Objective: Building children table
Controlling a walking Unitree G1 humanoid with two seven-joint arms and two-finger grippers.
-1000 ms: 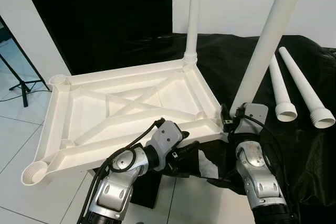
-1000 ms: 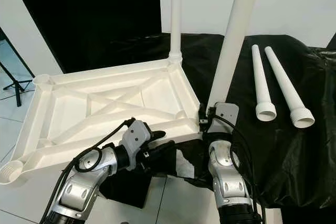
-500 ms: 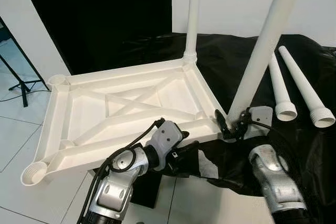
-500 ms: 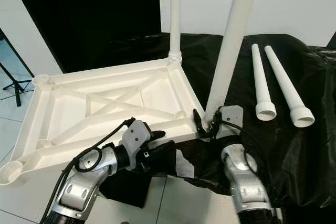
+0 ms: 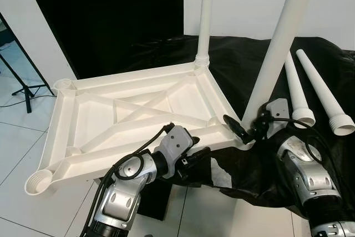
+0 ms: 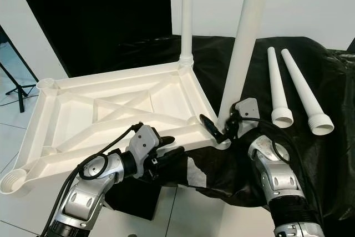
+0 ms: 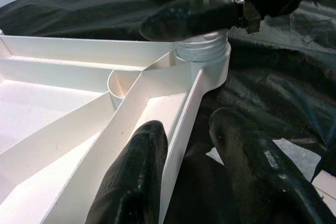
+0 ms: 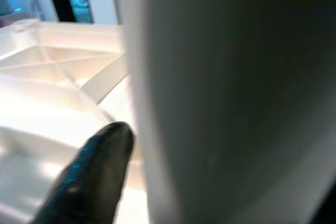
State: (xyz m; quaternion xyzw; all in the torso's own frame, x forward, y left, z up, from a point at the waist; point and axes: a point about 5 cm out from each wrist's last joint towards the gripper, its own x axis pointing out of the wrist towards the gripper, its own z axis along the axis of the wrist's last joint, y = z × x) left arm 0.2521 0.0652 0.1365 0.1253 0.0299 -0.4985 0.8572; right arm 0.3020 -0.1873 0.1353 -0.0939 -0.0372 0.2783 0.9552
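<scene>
Roughly halfway, I judge — the upturned tabletop (image 5: pixel 138 120) rests on the black cloth (image 5: pixel 244 65) with two legs standing in its far-right (image 5: pixel 204 20) and near-right (image 5: pixel 277 54) corner sockets, while two spare legs (image 5: pixel 313 90) lie on the cloth and both left sockets (image 5: pixel 37 180) are unfilled. My left gripper (image 7: pixel 184 145) is open astride the tabletop's near rim, one finger either side. My right gripper (image 5: pixel 247 129) sits spread at the near-right leg's base — whether it touches, I cannot tell. Both standing legs run off frame.
</scene>
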